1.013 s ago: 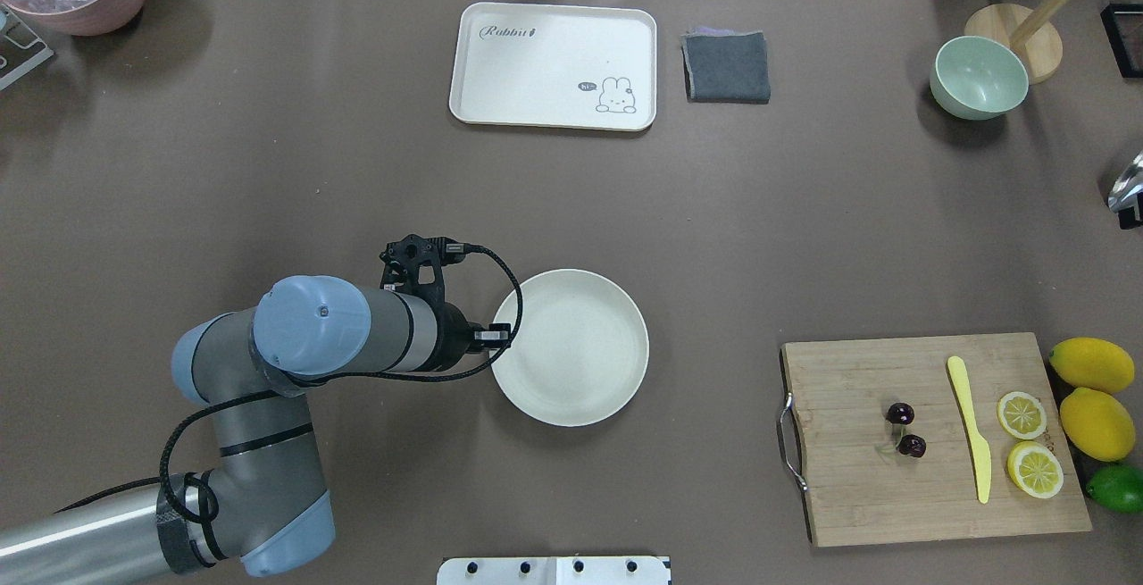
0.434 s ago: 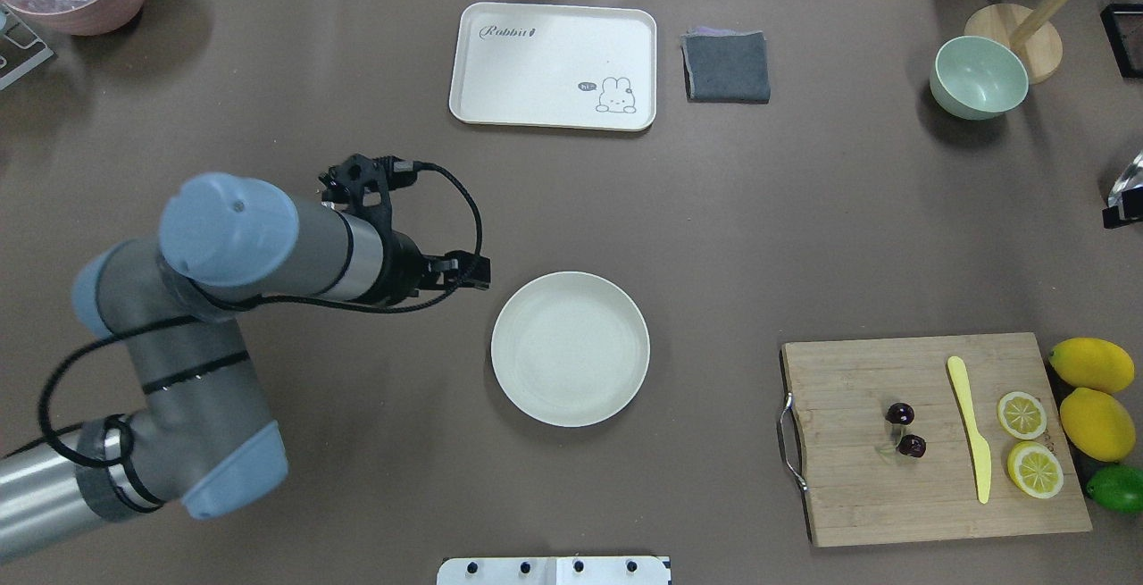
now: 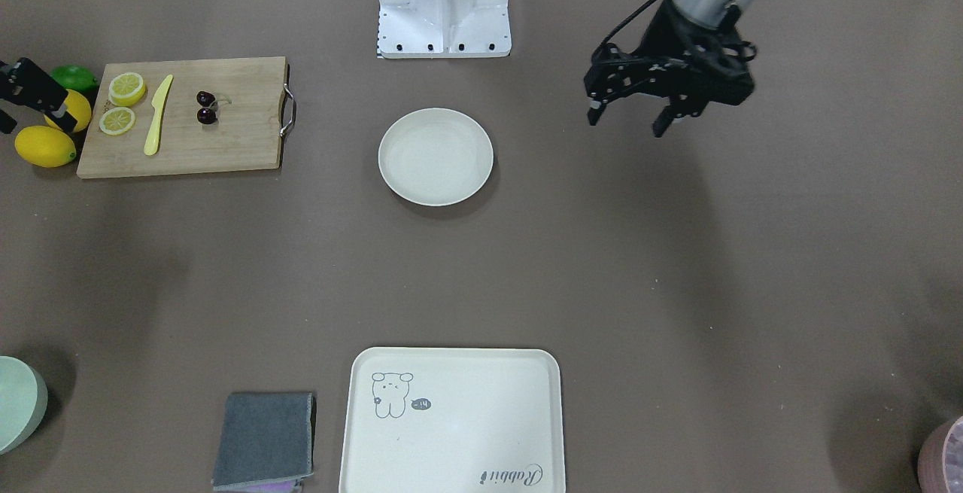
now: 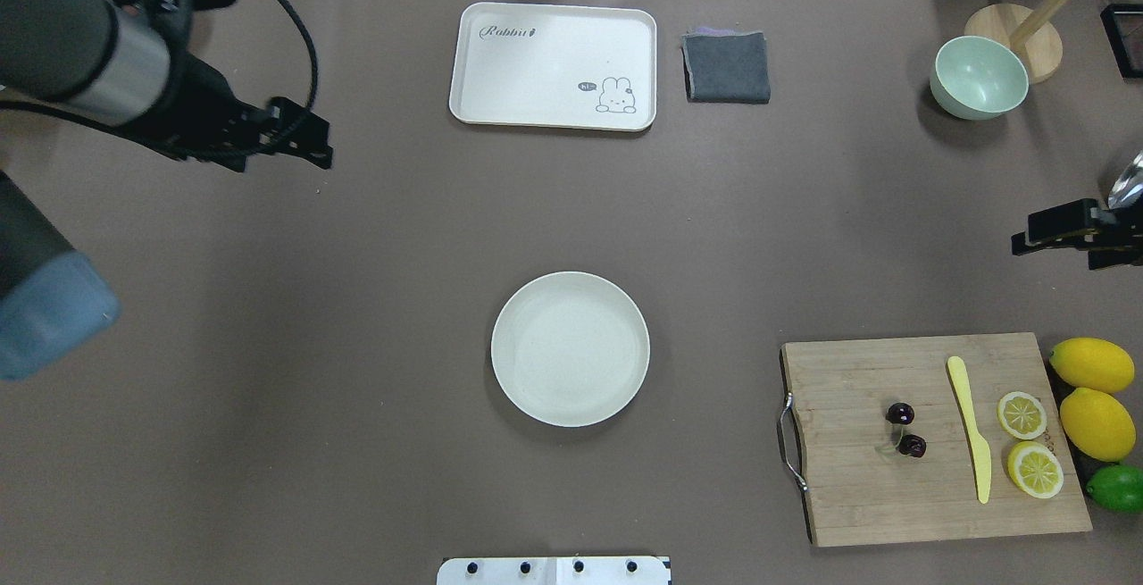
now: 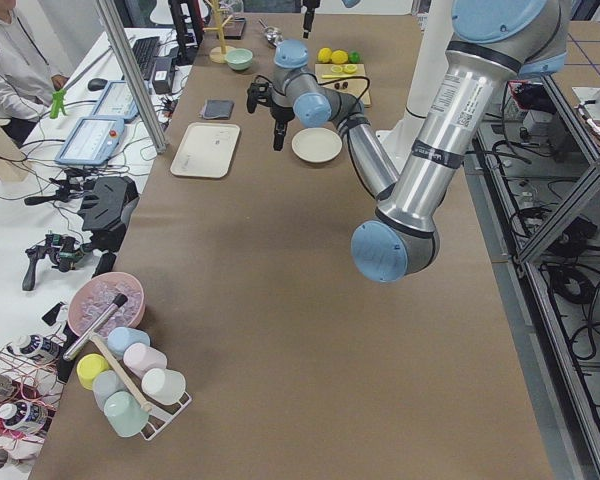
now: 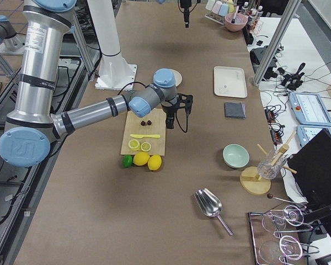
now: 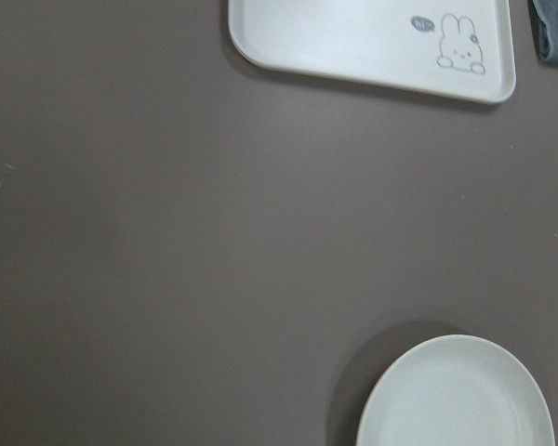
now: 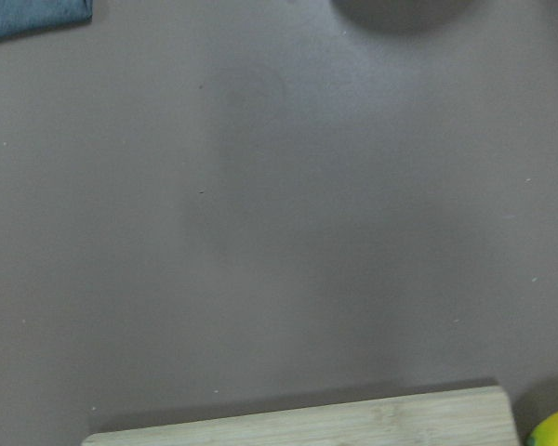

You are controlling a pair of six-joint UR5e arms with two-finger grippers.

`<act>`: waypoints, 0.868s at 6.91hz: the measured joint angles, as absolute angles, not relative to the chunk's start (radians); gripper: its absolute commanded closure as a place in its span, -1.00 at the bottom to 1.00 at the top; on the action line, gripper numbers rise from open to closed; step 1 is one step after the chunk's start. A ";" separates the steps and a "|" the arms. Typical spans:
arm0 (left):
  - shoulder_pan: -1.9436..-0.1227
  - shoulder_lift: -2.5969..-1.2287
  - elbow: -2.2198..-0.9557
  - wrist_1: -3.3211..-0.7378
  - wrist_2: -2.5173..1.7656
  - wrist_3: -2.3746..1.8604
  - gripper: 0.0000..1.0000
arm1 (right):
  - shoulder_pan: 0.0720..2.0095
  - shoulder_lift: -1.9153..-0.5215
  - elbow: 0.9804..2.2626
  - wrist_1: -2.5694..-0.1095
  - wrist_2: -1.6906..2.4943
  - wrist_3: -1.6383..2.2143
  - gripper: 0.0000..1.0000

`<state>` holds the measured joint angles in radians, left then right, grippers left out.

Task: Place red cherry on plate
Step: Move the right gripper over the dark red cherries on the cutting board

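The left gripper (image 3: pixel 627 124), jaws spread wide and holding nothing, has swung away from the plate (image 4: pixel 570 348) within the last second. It was at the plate's left rim and now hangs in the upper left of the overhead frame, well apart from the dish. Over the same second the right gripper (image 4: pixel 1058 241) has pushed in at the right edge of that frame, above the cutting board (image 4: pixel 857 496). Its two black fingers appear parted with nothing between them, though the frame edge cuts part of it off.

The cherry (image 4: pixel 904 429), a dark glossy pair on a thin stem, has not moved. It lies on the board in the lower right of the overhead frame, left of a yellow knife (image 4: pixel 969 429) and two lemon slices (image 4: pixel 1027 442). The plate, bare, has also stayed at centre frame, well apart from the fruit.

The swap suggests the fetching falls to the right arm, which is nearer the board, while the left clears out of the way. The pick-up itself looks not yet begun.

The only legible writing is on the cream tray (image 4: pixel 554 67) at upper centre. It reads "Rabbit" in script at one corner and "hi~" in a speech bubble beside a drawn rabbit
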<state>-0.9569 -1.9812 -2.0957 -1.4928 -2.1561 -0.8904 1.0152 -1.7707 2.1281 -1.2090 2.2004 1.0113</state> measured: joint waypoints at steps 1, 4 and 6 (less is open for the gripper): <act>-1.105 -1.970 -2.104 -1.353 -2.208 -0.652 -0.96 | 0.908 -1.759 2.154 -1.210 2.115 1.125 -1.00; -1.423 -1.934 -2.038 -1.086 -2.259 -0.069 -0.96 | 0.633 -1.763 2.174 -1.218 1.891 1.302 -1.00; -1.500 -1.867 -1.981 -1.072 -2.265 0.084 -0.96 | 0.511 -1.803 2.174 -1.214 1.805 1.323 -1.00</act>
